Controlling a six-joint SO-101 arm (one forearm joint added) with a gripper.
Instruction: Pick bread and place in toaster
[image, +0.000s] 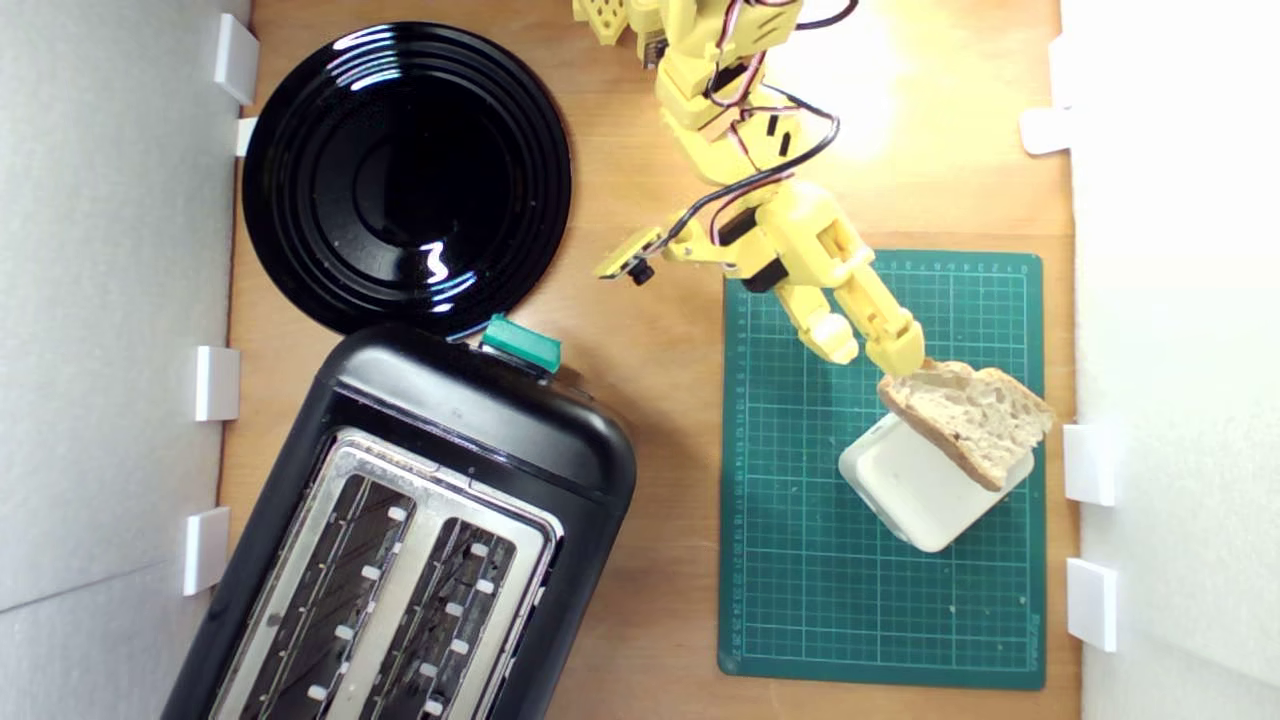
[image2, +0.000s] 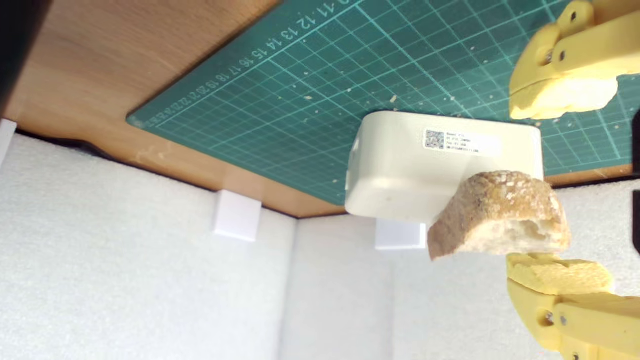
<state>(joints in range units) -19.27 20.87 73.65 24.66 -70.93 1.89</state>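
Observation:
The bread (image: 968, 418), a tan slice with a brown crust, leans tilted on a cream-white block (image: 920, 495) on the green mat; its crust end also shows in the wrist view (image2: 500, 215). My yellow gripper (image: 868, 350) is open at the slice's near end. One fingertip (image: 903, 357) touches the crust and the other stands apart. In the wrist view the gripper (image2: 520, 187) spans that end of the slice, which lies close to one finger (image2: 555, 277) and far from the other. The black toaster (image: 480, 430) stands at the exterior view's lower left, its two slots empty, teal lever knob (image: 521, 342) up.
A glossy black plate (image: 405, 175) lies at the back left of the exterior view, touching the toaster. The green cutting mat (image: 800, 600) covers the right side of the wooden table. White foam walls (image: 100, 300) with white clips close both sides.

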